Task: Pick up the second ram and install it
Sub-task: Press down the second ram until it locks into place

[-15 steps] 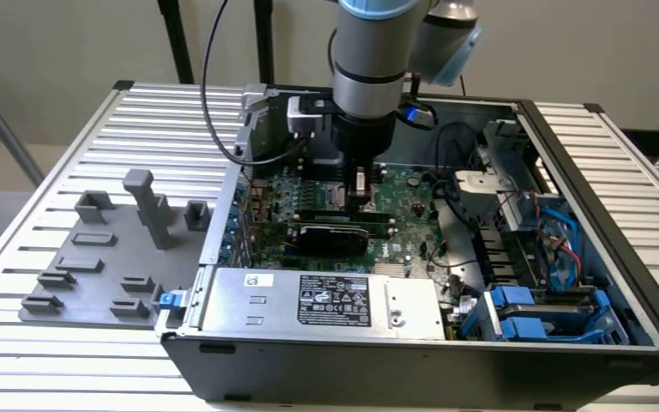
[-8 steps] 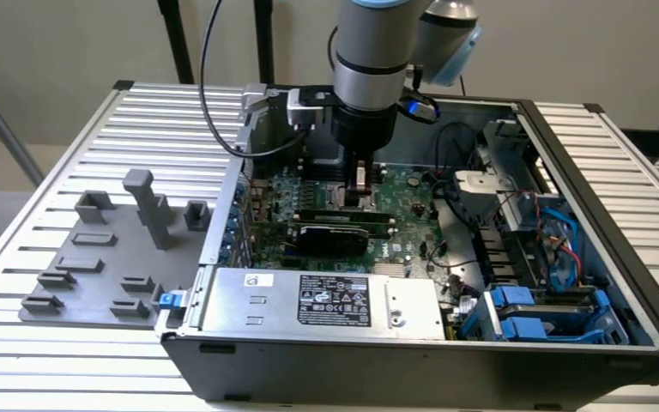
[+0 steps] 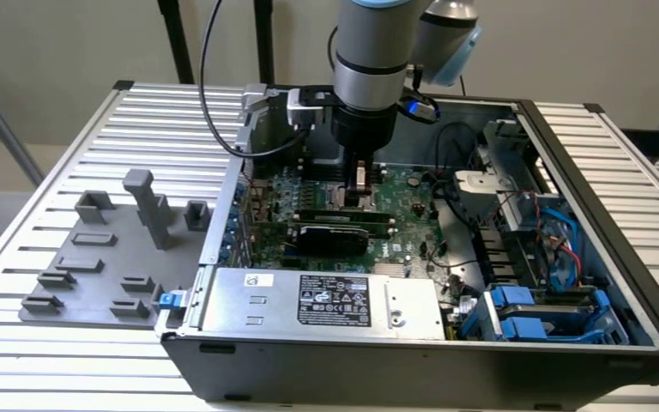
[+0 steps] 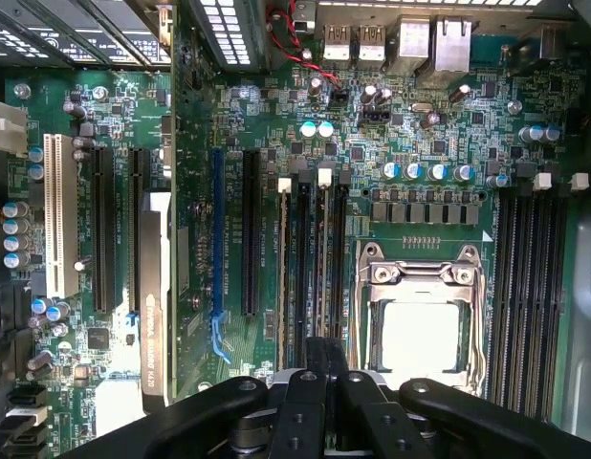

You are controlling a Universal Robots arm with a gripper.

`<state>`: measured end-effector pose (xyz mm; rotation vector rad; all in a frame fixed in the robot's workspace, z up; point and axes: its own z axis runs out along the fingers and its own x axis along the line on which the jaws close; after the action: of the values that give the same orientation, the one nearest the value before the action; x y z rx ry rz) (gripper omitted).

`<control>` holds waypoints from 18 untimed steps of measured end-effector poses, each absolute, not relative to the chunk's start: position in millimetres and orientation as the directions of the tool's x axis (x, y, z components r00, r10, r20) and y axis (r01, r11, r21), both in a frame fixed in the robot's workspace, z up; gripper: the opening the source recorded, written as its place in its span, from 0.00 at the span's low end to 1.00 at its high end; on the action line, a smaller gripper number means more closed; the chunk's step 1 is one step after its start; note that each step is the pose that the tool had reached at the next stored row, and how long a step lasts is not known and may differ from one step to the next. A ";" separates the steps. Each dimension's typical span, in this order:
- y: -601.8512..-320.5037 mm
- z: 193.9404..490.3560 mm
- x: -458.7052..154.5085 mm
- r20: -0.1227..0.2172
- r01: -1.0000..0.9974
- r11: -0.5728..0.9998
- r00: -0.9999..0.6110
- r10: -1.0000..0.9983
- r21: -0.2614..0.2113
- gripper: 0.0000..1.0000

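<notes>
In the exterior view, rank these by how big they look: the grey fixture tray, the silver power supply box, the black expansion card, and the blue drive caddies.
1. Grey fixture tray
2. Silver power supply box
3. Blue drive caddies, taken as a group
4. Black expansion card

The caddies sit nearer the camera than the card, so that last pair is unsure.

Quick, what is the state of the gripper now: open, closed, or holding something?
Gripper: closed, low over the motherboard by the memory slots. Whether a RAM stick sits between its fingers cannot be told.
</notes>
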<state>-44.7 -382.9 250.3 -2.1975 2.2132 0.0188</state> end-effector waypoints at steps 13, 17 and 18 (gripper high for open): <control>-382.6 242.6 -47.2 -0.025 -1.000 0.007 -0.007 -1.000 -0.007 0.11; -381.9 237.1 -48.3 -0.025 -1.000 0.007 -0.007 -1.000 -0.007 0.11; -381.6 236.0 -48.4 -0.025 -1.000 0.007 -0.007 -1.000 -0.007 0.11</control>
<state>-48.4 -381.6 236.0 -2.1975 2.2131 0.0189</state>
